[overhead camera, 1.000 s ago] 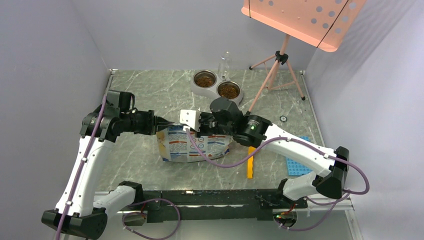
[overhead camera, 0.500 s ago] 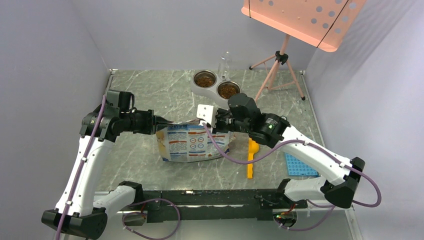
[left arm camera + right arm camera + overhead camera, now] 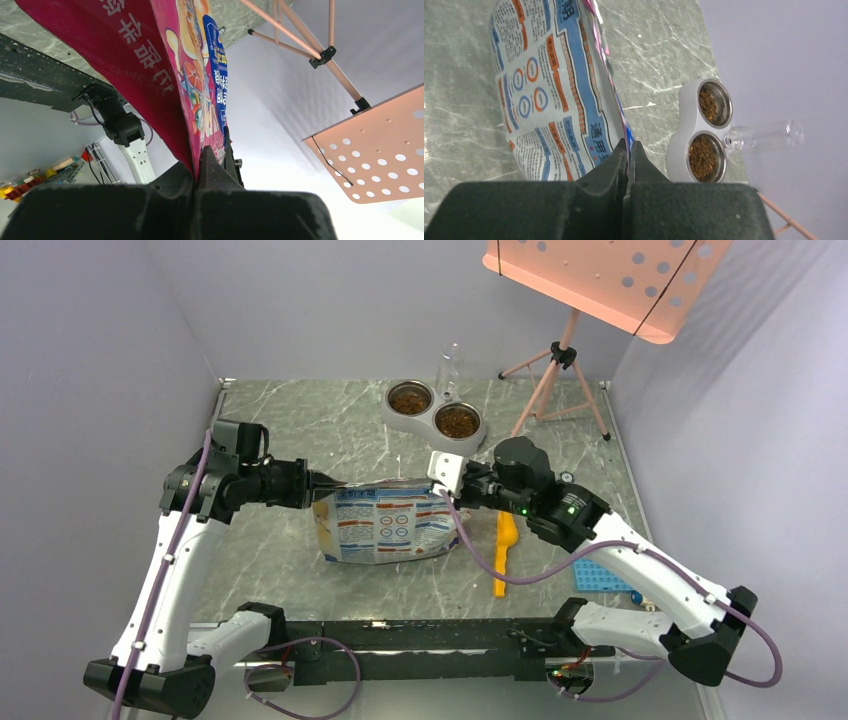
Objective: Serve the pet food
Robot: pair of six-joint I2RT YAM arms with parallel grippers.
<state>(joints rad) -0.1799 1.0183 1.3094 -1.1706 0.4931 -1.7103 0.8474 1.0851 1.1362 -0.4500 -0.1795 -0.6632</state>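
The printed bag (image 3: 385, 525) stands on the table's middle. My left gripper (image 3: 318, 483) is shut on its top left corner; the pink face of the bag (image 3: 165, 75) fills the left wrist view above the pinching jaws. My right gripper (image 3: 462, 487) is shut on the bag's top right edge, seen in the right wrist view (image 3: 628, 146) with the bag's white printed back (image 3: 549, 95). Pet food, brown kibble, lies in both cups of the double bowl (image 3: 420, 420), the left cup (image 3: 409, 399) and the right cup (image 3: 458, 421), also in the right wrist view (image 3: 702, 156).
A yellow scoop (image 3: 504, 550) lies right of the bag. A blue plate (image 3: 598, 576) lies at the right. A clear bottle (image 3: 449, 368) stands behind the bowl. A pink stand's tripod (image 3: 556, 380) is at the back right.
My right gripper has drawn the bag's top edge to the right, stretching the bag wider. The left gripper has held still.
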